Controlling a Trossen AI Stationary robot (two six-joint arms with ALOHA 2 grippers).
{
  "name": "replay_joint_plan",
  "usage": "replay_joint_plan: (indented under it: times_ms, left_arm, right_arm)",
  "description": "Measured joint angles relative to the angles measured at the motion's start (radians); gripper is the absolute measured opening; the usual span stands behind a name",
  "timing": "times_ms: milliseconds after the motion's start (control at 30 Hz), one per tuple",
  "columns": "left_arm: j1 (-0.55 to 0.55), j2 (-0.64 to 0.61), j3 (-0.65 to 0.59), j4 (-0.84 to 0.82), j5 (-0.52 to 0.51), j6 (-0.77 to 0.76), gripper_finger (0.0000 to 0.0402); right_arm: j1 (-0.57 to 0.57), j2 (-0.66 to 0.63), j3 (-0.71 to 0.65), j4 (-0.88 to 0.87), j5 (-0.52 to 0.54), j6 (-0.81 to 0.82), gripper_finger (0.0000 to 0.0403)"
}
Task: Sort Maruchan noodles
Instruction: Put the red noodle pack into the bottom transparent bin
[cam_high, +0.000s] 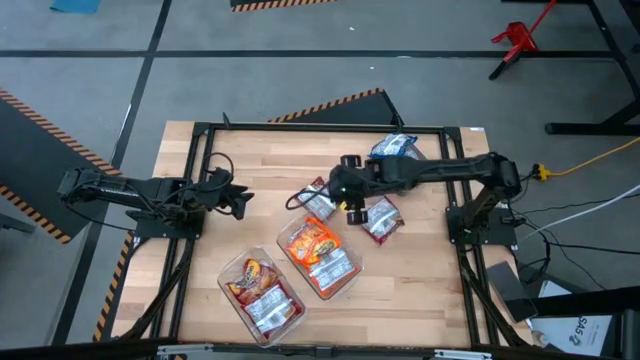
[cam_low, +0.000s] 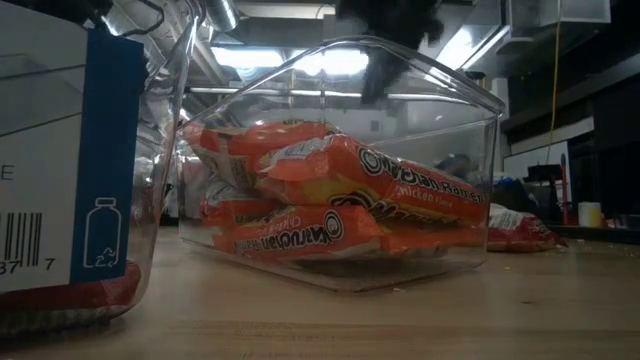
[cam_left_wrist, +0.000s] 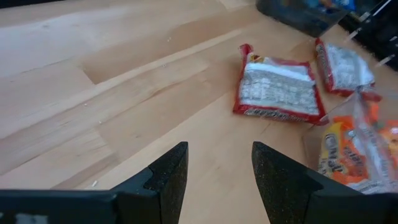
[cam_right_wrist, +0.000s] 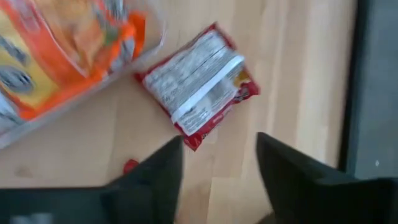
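Robotics lab: hazard-striped floor tape (cam_high: 330, 103), framed wooden workbench (cam_high: 260, 160), trailing cables (cam_high: 590, 200).

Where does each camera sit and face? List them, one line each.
High: overhead, straight down; both arms, clear plastic tub of orange noodle packets.
Low: table height, level through that tub.
Left wrist: past the open left claw at a red-edged silver noodle packet.
Right wrist: past the open right claw at the same red-edged packet.
Shared: the orange tub.

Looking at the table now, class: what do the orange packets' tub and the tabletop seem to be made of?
Tub: clear, glossy rigid plastic, apparently; the orange packets show through its walls, which catch reflections.
Tabletop: pale wood, likely butcher-block; plank seams and grain show.
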Motion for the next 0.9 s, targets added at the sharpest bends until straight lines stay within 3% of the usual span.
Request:
replay_joint_plan:
  times_ms: [200, 400, 633, 800, 900]
  left_arm:
    - [0.0, 0.0, 0.0, -0.03, -0.001, 0.0, 0.0172]
    - [0.0, 0.0, 0.0, -0.031, -0.015, 0.0, 0.0172]
    - [0.0, 0.0, 0.0, -0.031, -0.027, 0.0, 0.0172]
    - [0.0, 0.0, 0.0, -0.03, -0.035, -0.001, 0.0172]
    - [0.0, 0.0, 0.0, -0.027, -0.035, -0.003, 0.0172]
  right_arm:
    - [-0.054, 0.001, -0.243, 0.252, -0.016, -0.107, 0.0296]
    - [-0.078, 0.01, -0.436, 0.564, -0.03, -0.168, 0.0353]
    - [-0.09, 0.112, -0.49, 0.659, -0.057, -0.234, 0.036]
    - [-0.088, 0.189, -0.481, 0.809, 0.036, -0.259, 0.0353]
    - [-0.087, 0.205, -0.483, 0.854, 0.07, -0.253, 0.0322]
